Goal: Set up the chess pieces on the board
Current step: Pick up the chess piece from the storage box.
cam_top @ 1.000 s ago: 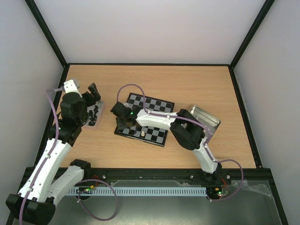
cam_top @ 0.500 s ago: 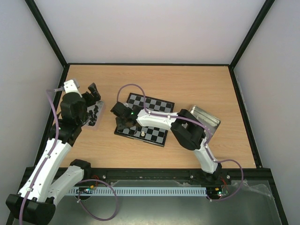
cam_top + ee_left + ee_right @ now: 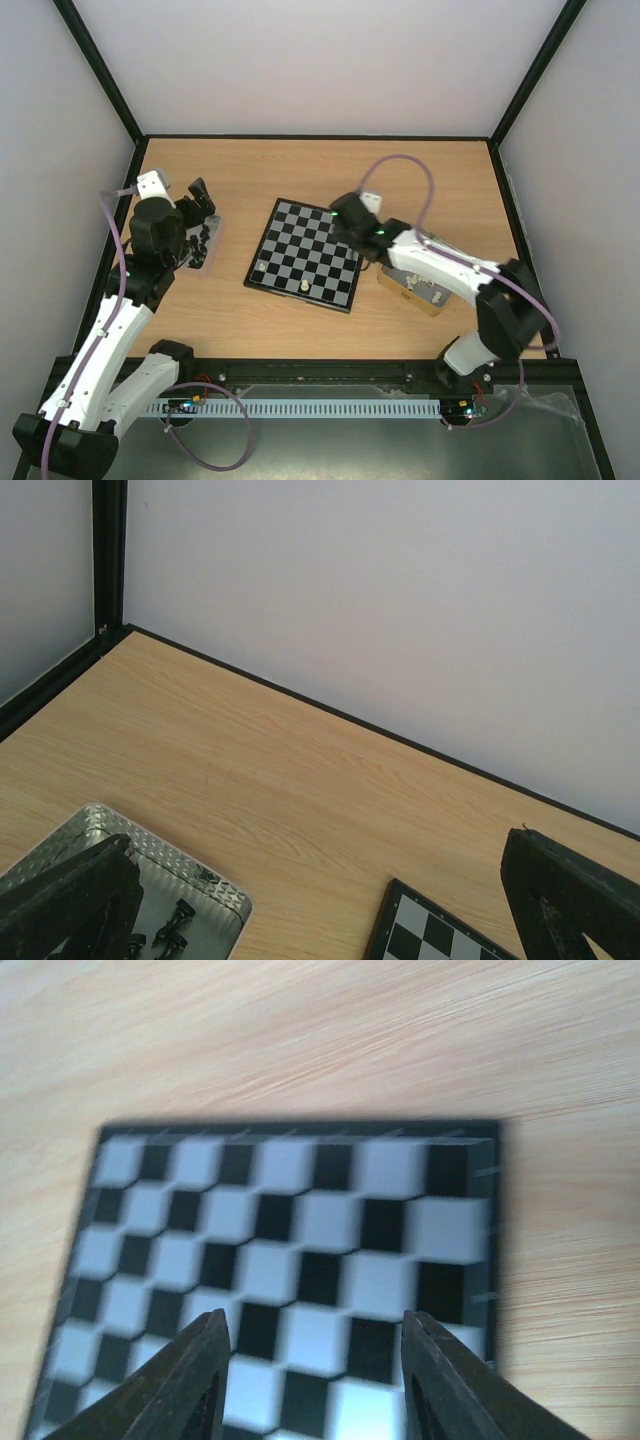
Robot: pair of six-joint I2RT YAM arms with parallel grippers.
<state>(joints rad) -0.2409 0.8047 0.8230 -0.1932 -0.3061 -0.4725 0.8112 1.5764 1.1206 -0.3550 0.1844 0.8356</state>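
The board [image 3: 318,250] lies flat in the middle of the table. Two cream chess pieces stand on it: one [image 3: 303,287] by the near edge and one [image 3: 262,266] near the near left corner. My right gripper [image 3: 342,222] hovers over the board's far right part. In the right wrist view it [image 3: 315,1360] is open, with only the checks of the board [image 3: 290,1250] between the fingers. My left gripper [image 3: 200,200] is wide open above a tin of black pieces [image 3: 203,240]. The left wrist view shows that gripper [image 3: 320,920] and some black pieces [image 3: 170,930].
A silvery tin [image 3: 192,262] holds the black pieces at the left and shows again as the tin [image 3: 200,885] in the left wrist view. A second tin [image 3: 412,290] with cream pieces sits right of the board, partly under my right arm. Black frame rails edge the table.
My right gripper has opened and swung from the board's near left corner to its far right part. A cream piece now stands where it was. The left arm has not moved.
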